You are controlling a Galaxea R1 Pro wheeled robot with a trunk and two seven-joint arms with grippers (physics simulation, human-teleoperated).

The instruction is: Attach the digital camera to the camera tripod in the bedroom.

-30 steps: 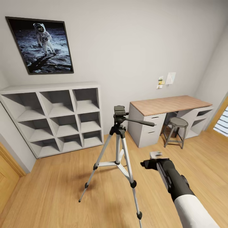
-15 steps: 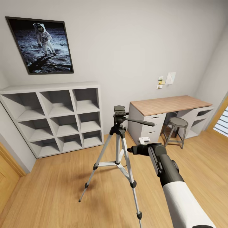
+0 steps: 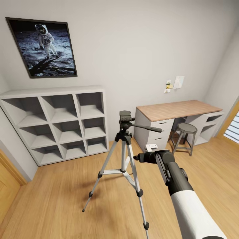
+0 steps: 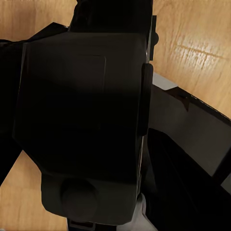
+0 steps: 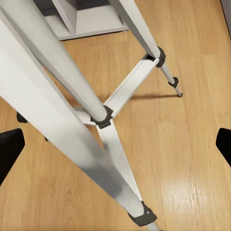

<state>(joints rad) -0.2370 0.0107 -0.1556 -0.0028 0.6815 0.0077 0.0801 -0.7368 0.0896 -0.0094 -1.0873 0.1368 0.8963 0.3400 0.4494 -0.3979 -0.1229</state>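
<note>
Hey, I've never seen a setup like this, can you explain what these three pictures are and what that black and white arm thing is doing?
It is a simulated two-armed robot on wheels in a bedroom. The big picture comes from a camera on its head, looking forward and down. It shows a camera tripod standing on the wood floor, with a cube shelf, a poster, a desk and a stool behind it. The arm is the robot's right one, and its right gripper is reaching toward the tripod. The other two pictures come from cameras near each gripper. The right one looks down on the tripod's legs, with the fingers spread wide and holding nothing. The left one shows a dark boxy shape very close; I cannot tell what it is.
</note>
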